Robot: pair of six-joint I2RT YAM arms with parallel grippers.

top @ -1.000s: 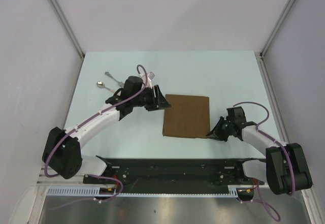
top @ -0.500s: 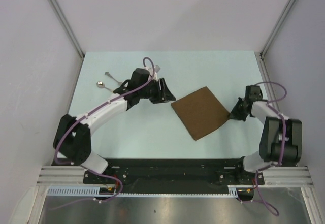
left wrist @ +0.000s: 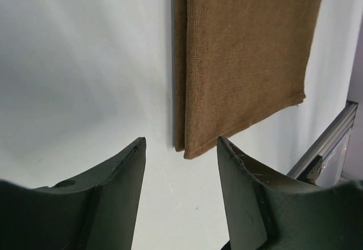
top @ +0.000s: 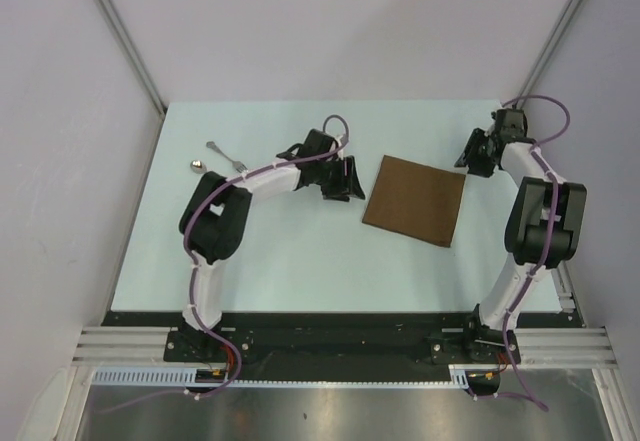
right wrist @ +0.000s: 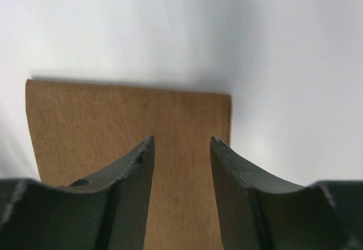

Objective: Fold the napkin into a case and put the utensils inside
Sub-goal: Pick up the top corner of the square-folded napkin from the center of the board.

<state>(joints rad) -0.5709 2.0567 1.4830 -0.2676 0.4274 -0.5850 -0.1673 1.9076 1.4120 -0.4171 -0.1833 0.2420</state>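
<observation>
— Where is the napkin [top: 414,201]?
— Flat on the table [top: 300,261], right of centre, slightly skewed.
— And the fingers?
— The left gripper [top: 347,179] is spread wide beside its left edge, holding nothing. The right gripper [top: 470,153] is parted at its upper right corner, gripping nothing.
— Utensils?
— The fork [top: 227,155] and spoon [top: 197,166] are at upper left.

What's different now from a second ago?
The right arm dragged the napkin away and rightward, turning it, then opened its jaws and let go. The left arm swung right too. The fork and spoon stayed put.
</observation>
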